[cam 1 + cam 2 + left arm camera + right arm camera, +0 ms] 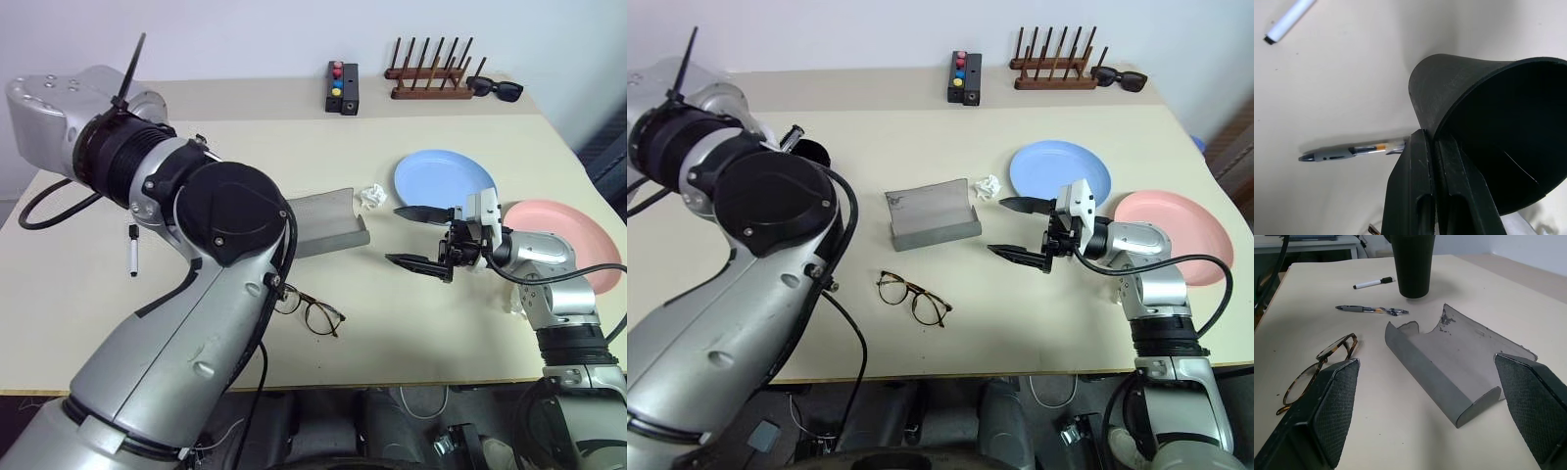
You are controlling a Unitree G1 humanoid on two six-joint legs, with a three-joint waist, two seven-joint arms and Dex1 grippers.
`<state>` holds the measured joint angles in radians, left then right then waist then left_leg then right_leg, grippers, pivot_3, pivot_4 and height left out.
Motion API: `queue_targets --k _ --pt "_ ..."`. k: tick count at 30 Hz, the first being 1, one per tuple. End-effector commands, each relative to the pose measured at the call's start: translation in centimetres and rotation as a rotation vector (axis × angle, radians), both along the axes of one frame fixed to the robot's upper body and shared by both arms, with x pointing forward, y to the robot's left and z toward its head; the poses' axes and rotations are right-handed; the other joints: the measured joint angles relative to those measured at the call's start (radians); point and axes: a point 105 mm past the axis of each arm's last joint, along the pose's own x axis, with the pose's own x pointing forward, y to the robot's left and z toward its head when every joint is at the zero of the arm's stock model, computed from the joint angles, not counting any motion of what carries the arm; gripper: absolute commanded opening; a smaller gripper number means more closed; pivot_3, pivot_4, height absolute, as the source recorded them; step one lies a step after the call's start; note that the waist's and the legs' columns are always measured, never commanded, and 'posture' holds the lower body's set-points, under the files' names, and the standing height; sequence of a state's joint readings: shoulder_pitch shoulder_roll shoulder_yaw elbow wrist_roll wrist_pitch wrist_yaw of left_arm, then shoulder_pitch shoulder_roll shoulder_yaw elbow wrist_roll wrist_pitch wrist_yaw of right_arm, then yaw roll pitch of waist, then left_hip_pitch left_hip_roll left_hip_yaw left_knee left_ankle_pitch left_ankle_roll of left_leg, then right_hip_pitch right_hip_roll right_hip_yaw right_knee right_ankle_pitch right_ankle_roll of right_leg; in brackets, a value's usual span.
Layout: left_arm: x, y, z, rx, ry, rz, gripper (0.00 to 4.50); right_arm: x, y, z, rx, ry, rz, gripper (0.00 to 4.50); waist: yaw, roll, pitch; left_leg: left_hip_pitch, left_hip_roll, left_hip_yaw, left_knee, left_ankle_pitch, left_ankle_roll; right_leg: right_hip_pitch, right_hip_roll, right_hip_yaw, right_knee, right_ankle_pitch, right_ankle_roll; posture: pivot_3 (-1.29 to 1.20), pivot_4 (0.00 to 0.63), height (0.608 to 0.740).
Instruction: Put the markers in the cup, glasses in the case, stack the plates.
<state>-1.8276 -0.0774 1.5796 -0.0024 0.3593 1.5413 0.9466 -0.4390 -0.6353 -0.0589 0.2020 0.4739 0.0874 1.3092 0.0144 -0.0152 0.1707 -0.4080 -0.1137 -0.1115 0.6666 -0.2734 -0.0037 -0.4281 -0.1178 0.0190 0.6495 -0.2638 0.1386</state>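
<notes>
The left claw (pixel 1432 161) is clenched on the rim of the cup (pixel 1488 132), one finger inside the wall and one outside, so the cup is prob. being steadied or shifted by its edge. In the right wrist view the cup stands upright on the desk (pixel 1400 421).

The markers are not yet in it. The white marker (pixel 1373 283) w/ black cap lies flat just beside the cup's base. The grey-gripped pen (pixel 1371 310) lies near it, a bit closer to the case (pixel 1449 357). Both are judged within easy reach of the left arm, which may be why the cup is handled on that side.

The right claw (pixel 1024 230) is released, fingers spread wide and held level above the desk, facing the case. The case lies open, hollow up, ready to receive. The glasses (pixel 913 297) rest on the desk near the case, apart from it, arms folded.

The blue plate (pixel 1058 171) and pink plate (pixel 1174 223) lie side by side, unstacked, on the right arm's side. A small crumpled white scrap (pixel 988 186) sits betw. case and blue plate.
</notes>
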Motion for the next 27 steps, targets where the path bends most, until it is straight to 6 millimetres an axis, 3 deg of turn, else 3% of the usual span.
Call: queue_targets --k 1,27 --pt "0.1 -0.2 1.4 -0.023 -0.049 0.004 0.04 -0.1 0.0 0.5 0.01 -0.023 0.001 4.5 -0.001 0.0 0.0 0.0 0.0 0.0 0.0 0.0 0.0 0.0 0.0 0.0 0.0 0.0 0.0 0.0 0.15 0.74" --pt "-0.4 0.3 0.2 -0.06 -0.023 0.046 0.04 -0.2 0.0 0.4 0.006 -0.013 0.003 4.5 -0.001 0.0 0.0 0.0 0.0 0.0 0.0 0.0 0.0 0.0 0.0 0.0 0.0 0.0 0.0 0.0 0.15 0.74"
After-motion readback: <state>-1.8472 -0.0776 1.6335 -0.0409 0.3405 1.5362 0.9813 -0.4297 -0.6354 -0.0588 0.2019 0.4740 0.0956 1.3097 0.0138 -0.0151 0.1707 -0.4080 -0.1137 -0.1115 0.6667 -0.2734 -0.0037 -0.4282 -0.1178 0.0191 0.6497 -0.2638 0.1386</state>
